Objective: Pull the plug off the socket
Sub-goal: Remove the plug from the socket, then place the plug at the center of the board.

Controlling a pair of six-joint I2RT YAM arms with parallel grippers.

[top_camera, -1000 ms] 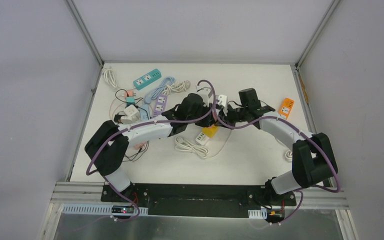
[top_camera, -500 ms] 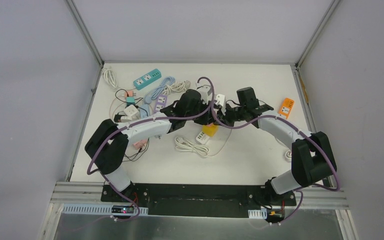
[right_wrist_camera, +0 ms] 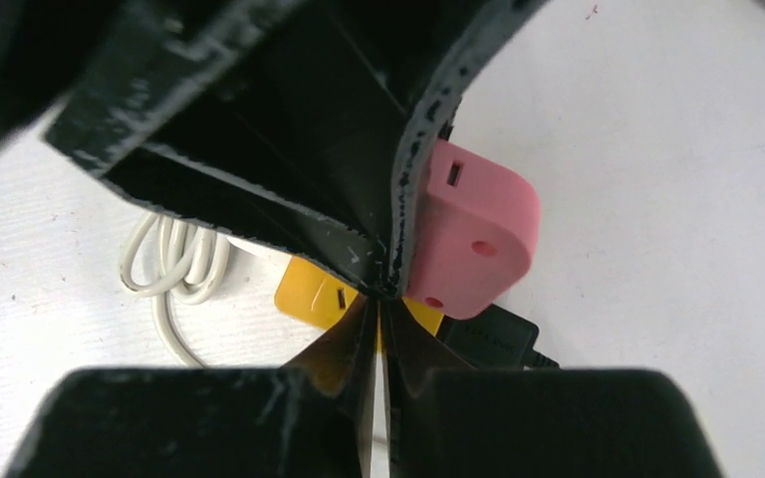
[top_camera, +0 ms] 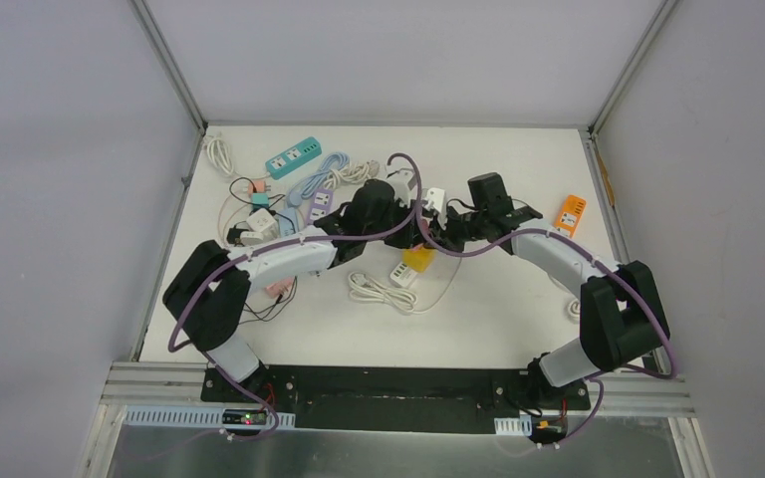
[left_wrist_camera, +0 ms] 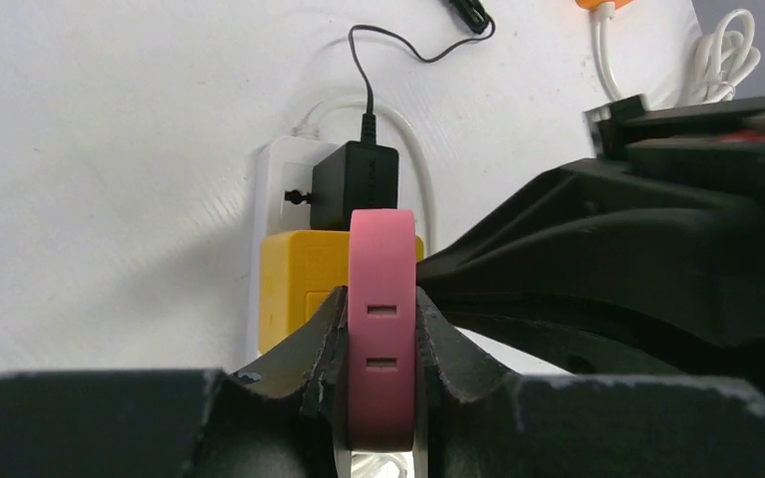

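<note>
I hold the rounded pink plastic plug [left_wrist_camera: 382, 259] pinched between the fingers of my left claw [left_wrist_camera: 381, 304], right at the yellow cube socket [left_wrist_camera: 294, 274]; whether it is still seated I cannot tell. That cube sits on a white power strip [left_wrist_camera: 281, 189] beside a black adapter [left_wrist_camera: 356, 184]. My right claw [right_wrist_camera: 379, 299] is pressed together, empty, its tips at the cube.

Plug [left_wrist_camera: 382, 299] between left fingers [left_wrist_camera: 324, 344], socket cube [left_wrist_camera: 299, 279] just beyond, adapter [left_wrist_camera: 354, 184] on power strip [left_wrist_camera: 277, 169] behind.

High overview, two close wrist views

No text, label or number is legible
</note>
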